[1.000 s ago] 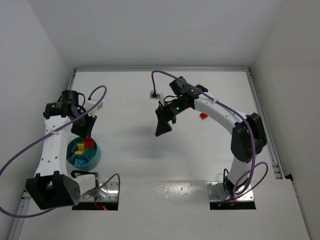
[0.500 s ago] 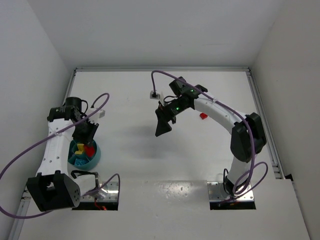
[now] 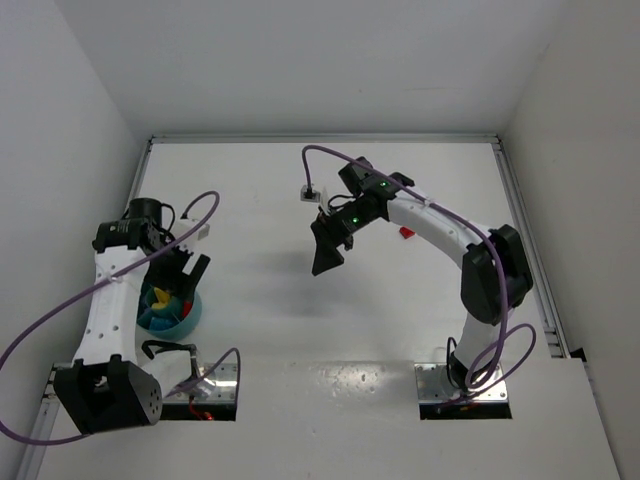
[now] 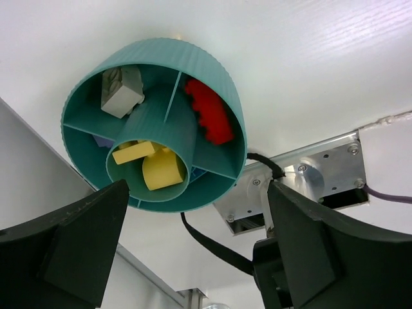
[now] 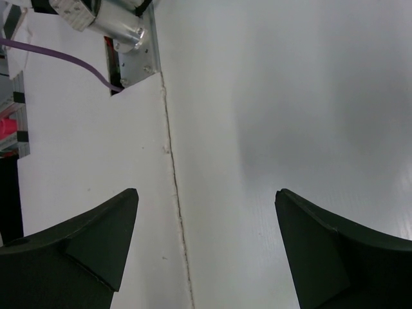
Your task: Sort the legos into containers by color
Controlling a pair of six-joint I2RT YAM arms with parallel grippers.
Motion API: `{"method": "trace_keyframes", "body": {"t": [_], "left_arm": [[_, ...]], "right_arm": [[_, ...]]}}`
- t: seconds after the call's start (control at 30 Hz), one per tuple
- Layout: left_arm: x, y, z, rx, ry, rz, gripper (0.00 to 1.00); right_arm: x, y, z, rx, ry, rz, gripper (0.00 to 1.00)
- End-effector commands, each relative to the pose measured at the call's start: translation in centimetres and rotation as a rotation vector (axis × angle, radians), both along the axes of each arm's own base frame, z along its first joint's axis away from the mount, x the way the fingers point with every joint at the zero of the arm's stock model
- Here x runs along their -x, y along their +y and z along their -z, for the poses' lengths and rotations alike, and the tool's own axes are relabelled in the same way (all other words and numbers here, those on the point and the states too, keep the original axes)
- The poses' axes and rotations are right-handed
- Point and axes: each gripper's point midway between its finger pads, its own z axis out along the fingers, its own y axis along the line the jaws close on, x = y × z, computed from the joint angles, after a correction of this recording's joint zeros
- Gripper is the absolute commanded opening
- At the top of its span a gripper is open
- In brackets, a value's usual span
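Observation:
The round teal bowl (image 4: 212,58) holds the containers: a red lego (image 4: 209,119) lies in one outer compartment, a grey brick (image 4: 121,90) in another, and yellow legos (image 4: 145,161) in the central hub. My left gripper (image 4: 198,185) hangs open just above the bowl (image 3: 190,318), with nothing between its fingers. From above, the left gripper (image 3: 180,278) covers much of the bowl. My right gripper (image 3: 325,255) hovers open and empty over mid-table; the right wrist view shows only bare white surface between its jaws (image 5: 206,193). One red lego (image 3: 406,232) lies on the table beside the right arm.
Metal base plates (image 3: 205,385) (image 3: 465,385) sit at the near edge, the left one (image 4: 302,177) right beside the bowl, with a black cable. White walls and a rail enclose the table. A small white camera is mounted on the right arm.
My left gripper came down over the bowl and opened. The red lego it carried now lies in a compartment. The right arm has barely moved.

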Motion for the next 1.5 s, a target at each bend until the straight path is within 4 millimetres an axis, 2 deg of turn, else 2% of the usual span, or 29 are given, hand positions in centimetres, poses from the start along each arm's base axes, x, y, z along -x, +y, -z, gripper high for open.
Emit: {"method": "trace_keyframes", "body": {"t": [0.0, 0.03, 0.07, 0.1, 0.17, 0.33, 0.37, 0.4, 0.5, 0.57, 0.63, 0.7, 0.73, 0.8, 0.83, 0.93, 0.97, 1.0, 1.03, 1.17, 1.2, 1.33, 1.37, 1.4, 1.43, 1.47], "left_arm": [[-0.8, 0.2, -1.4, -0.009, -0.073, -0.005, 0.95], [-1.1, 0.3, -2.0, -0.013, -0.092, -0.005, 0.95], [-1.6, 0.3, -2.3, -0.009, -0.113, -0.027, 0.97], [-2.3, 0.5, -2.6, -0.015, -0.118, -0.043, 0.97], [-3.3, 1.0, -2.8, -0.027, -0.121, -0.101, 0.97], [-5.8, 0.9, -3.5, 0.021, -0.102, -0.275, 0.94], [-6.0, 0.9, -2.9, 0.028, -0.076, -0.296, 0.91], [-6.3, 0.9, -3.0, 0.028, -0.077, -0.296, 0.82], [-7.0, 1.7, -3.0, 0.006, -0.088, -0.321, 0.65], [-7.6, 1.5, -3.1, 0.024, -0.100, -0.315, 0.52], [-7.9, 1.5, -2.9, 0.024, -0.102, -0.315, 0.51], [-8.3, 1.6, -3.0, 0.024, -0.109, -0.315, 0.51], [-8.4, 1.5, -2.8, 0.033, -0.099, -0.313, 0.54], [-9.0, 1.5, -2.8, 0.033, -0.108, -0.312, 0.58], [-9.3, 1.6, -3.1, 0.033, -0.126, -0.312, 0.63], [-10.2, 1.4, -3.3, 0.053, -0.136, -0.305, 0.73], [-10.2, 1.4, -3.3, 0.053, -0.136, -0.305, 0.75], [-10.3, 1.4, -3.6, 0.052, -0.145, -0.304, 0.76], [-10.6, 1.5, -3.4, 0.052, -0.145, -0.304, 0.79], [-10.9, 1.1, -3.7, 0.065, -0.154, -0.300, 0.81], [-10.9, 1.1, -3.7, 0.065, -0.154, -0.301, 0.81], [-11.3, 1.3, -3.8, 0.057, -0.176, -0.315, 0.82], [-11.3, 1.5, -3.8, 0.048, -0.186, -0.318, 0.83], [-11.3, 1.5, -3.8, 0.048, -0.186, -0.318, 0.83], [-11.3, 1.4, -3.8, 0.051, -0.186, -0.327, 0.85], [-11.3, 1.4, -3.8, 0.051, -0.186, -0.327, 0.85]], "right_arm": [[-1.0, 0.0, -0.1, -0.009, -0.054, 0.023, 0.87], [-1.1, -0.7, 0.6, 0.019, -0.037, 0.062, 0.84], [-1.3, -0.6, 0.2, 0.006, -0.059, 0.080, 0.83], [-2.0, -1.7, 0.9, 0.034, -0.027, 0.146, 0.80], [-3.0, -2.4, 1.4, 0.047, -0.018, 0.214, 0.71], [-4.5, -5.4, 2.5, 0.086, 0.063, 0.360, 0.64], [-4.9, -5.8, 2.8, 0.093, 0.068, 0.386, 0.63], [-5.4, -6.5, 3.2, 0.095, 0.079, 0.415, 0.63], [-5.9, -7.5, 3.4, 0.100, 0.096, 0.451, 0.61], [-6.7, -8.6, 3.6, 0.106, 0.093, 0.488, 0.61], [-7.8, -9.7, 3.8, 0.138, 0.048, 0.515, 0.61], [-8.4, -10.9, 4.3, 0.173, 0.028, 0.543, 0.61], [-9.4, -12.4, 4.8, 0.215, -0.005, 0.586, 0.61], [-10.4, -14.2, 5.3, 0.257, -0.032, 0.636, 0.61], [-11.6, -16.1, 5.7, 0.303, -0.063, 0.686, 0.61], [-13.2, -19.4, 7.3, 0.407, -0.102, 0.758, 0.65], [-14.2, -20.7, 7.6, 0.428, -0.118, 0.790, 0.66], [-14.4, -21.6, 8.2, 0.455, -0.114, 0.810, 0.68], [-15.7, -23.0, 7.9, 0.477, -0.148, 0.847, 0.68], [-18.8, -25.2, 8.4, 0.523, -0.170, 0.935, 0.76], [-19.8, -26.1, 8.7, 0.540, -0.169, 0.967, 0.82], [-22.7, -26.8, 8.4, 0.545, -0.200, 1.069, 0.89], [-22.9, -26.9, 9.4, 0.566, -0.169, 1.087, 0.89], [-23.8, -27.0, 8.9, 0.560, -0.158, 1.131, 0.89], [-23.6, -27.1, 10.0, 0.588, -0.119, 1.138, 0.89], [-24.1, -27.0, 9.8, 0.580, -0.108, 1.156, 0.89]]}}
